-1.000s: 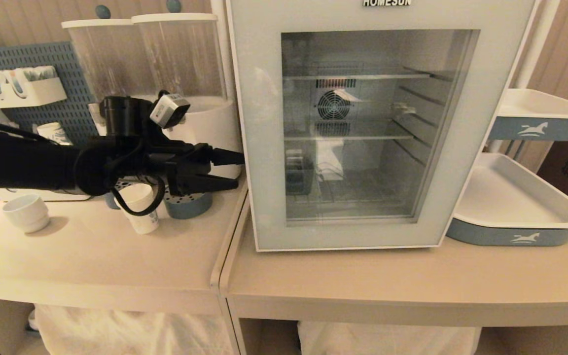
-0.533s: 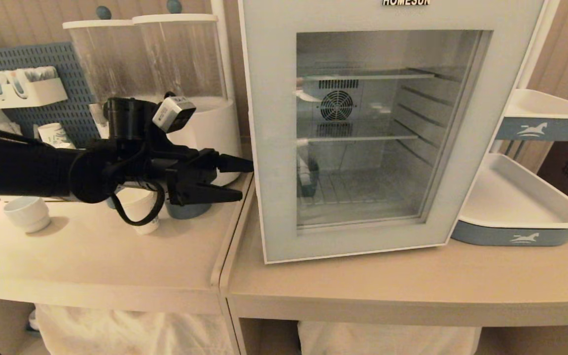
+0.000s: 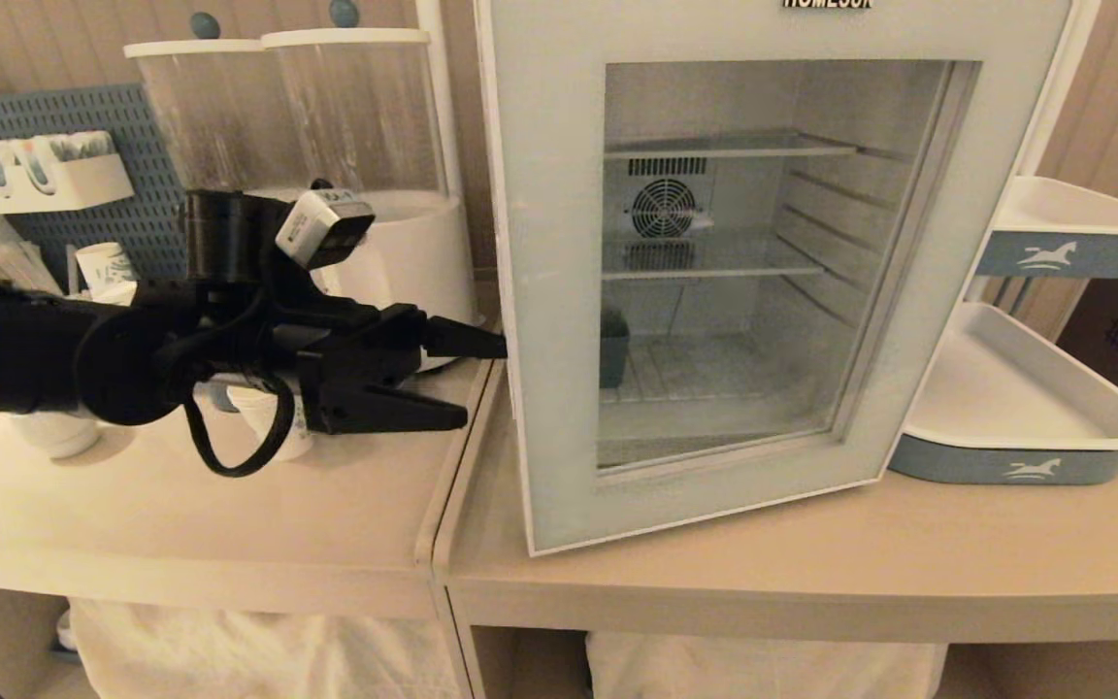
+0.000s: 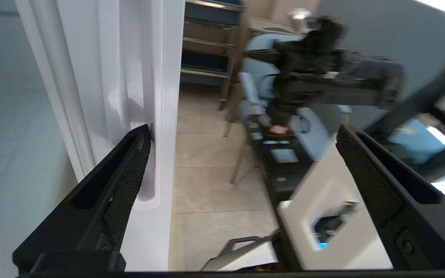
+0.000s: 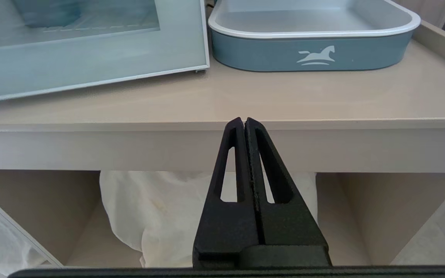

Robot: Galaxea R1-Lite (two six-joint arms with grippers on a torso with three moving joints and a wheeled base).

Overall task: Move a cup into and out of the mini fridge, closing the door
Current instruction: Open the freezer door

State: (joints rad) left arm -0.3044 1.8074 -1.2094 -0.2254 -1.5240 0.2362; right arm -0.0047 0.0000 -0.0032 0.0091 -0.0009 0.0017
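left pincer [image 3: 481,379]: jaws wide apart, left-centre of frame, upper tip at door edge | pale blue-grey glass-windowed door [image 3: 559,291]: ajar, centre | tall white paper cup [image 3: 273,422]: behind left arm, on beige bench [image 3: 180,515] | right pincer [image 5: 244,122]: jaws together, below bench edge

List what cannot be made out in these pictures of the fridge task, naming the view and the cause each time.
1. The cup: head view, mostly hidden behind the left gripper.
2. The door: head view, its top lettering is cut by the picture's edge.
3. Left wrist view: the background is blurred.
4. Dark object inside the mini fridge: head view, indistinct through the glass.
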